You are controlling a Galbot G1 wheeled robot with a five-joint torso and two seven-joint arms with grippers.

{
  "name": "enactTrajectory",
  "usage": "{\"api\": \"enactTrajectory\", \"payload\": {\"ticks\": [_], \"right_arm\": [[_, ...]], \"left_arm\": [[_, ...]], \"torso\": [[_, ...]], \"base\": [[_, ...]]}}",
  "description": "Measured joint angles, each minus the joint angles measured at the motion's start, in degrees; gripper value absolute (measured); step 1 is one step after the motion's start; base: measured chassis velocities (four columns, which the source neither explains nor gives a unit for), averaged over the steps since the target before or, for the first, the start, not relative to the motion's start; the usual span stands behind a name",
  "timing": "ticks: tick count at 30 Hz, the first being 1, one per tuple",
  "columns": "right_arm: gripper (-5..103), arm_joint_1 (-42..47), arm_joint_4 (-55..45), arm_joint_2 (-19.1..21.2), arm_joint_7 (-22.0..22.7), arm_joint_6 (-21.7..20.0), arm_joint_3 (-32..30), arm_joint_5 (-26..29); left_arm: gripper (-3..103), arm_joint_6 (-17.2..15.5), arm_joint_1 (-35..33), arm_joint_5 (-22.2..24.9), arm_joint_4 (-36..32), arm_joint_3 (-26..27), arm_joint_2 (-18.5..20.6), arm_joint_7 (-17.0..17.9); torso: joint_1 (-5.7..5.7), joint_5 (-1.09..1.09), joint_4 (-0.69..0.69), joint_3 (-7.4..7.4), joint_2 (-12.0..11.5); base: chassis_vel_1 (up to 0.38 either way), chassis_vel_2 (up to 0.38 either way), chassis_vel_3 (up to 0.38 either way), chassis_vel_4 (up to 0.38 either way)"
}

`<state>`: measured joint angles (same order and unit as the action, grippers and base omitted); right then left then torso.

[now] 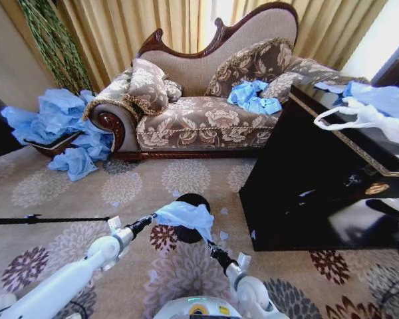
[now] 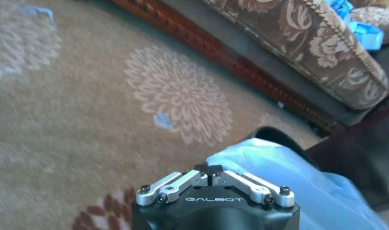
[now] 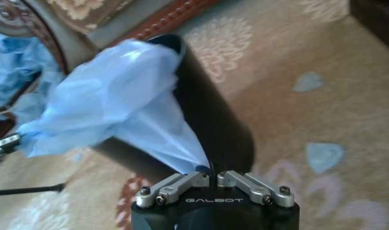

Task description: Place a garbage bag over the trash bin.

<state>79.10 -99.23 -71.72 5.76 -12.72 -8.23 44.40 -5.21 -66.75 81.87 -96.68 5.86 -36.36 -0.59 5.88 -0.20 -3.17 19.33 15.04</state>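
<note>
Garbage bag [image 1: 185, 216] between both grippers hides most of trash bin [image 1: 193, 199].

Bin on the carpet, bag stretched above it, sofa behind.

The trash bin [image 1: 189, 203] stands on the carpet [image 1: 66, 193] before the sofa [image 1: 206, 113]. The garbage bag [image 1: 185, 216] spans its top, between the left pincer [image 1: 148, 222] on its left and the right pincer [image 1: 213, 248] on its right. A dark cabinet [image 1: 306, 193] stands to the right; heaped bags [image 1: 60, 126] lie left of the sofa.

i see a floral carpet [image 1: 66, 193]; on it stand the trash bin [image 1: 193, 201], the sofa [image 1: 199, 119], a dark cabinet [image 1: 299, 199] and heaped blue bags [image 1: 73, 159].
</note>
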Motion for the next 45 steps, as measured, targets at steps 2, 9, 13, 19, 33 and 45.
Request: {"api": "enactTrajectory", "payload": {"ticks": [2, 9, 13, 19, 33, 45], "right_arm": [[0, -0.29, 0.64, 0.54, 1.39, -0.45, -0.86, -0.19], [0, -3.22, 3.20, 0.37, 3.33, -0.47, -1.82, -0.92], [0, -4.13, 3.20, 0.28, 3.43, -0.19, -2.34, -0.74], [0, -4.53, 2.13, 0.67, 2.53, 0.80, -3.13, -0.60], [0, -3.24, 0.63, 2.08, -0.08, 0.84, -4.79, -1.79], [0, -1.98, -0.93, 1.68, -3.02, 2.69, -5.38, -3.54]], "left_arm": [[0, 0.88, 1.58, -1.69, 2.42, -0.83, -1.06, -0.19], [0, 2.06, 4.12, -2.69, 4.71, -1.85, -4.89, 0.09], [0, 2.40, 4.74, -2.72, 4.50, -1.89, -5.76, 0.22], [0, 3.33, 6.09, -2.77, 4.94, -1.57, -6.62, 0.33], [0, 3.72, 6.89, -4.93, 6.02, -2.70, -8.38, -0.57], [0, 5.12, 7.26, -8.27, 6.38, -2.79, -9.21, -4.45]], "torso": [[0.00, 0.00, -0.01, 0.00, 0.00], [0.00, 0.00, 0.00, 0.01, 0.00], [0.00, 0.00, 0.01, 0.01, -0.01], [0.00, 0.01, 0.00, 0.01, -0.01], [0.00, 0.00, -0.01, 0.00, -0.01], [0.00, 0.00, 0.00, 0.00, -0.01]], "base": [[0.000, 0.000, 0.000, 0.000], [0.000, 0.000, 0.000, 0.000], [0.000, 0.000, 0.000, 0.000], [0.000, 0.000, 0.000, 0.000], [0.000, 0.000, 0.000, 0.000], [0.000, 0.000, 0.000, 0.000]]}}
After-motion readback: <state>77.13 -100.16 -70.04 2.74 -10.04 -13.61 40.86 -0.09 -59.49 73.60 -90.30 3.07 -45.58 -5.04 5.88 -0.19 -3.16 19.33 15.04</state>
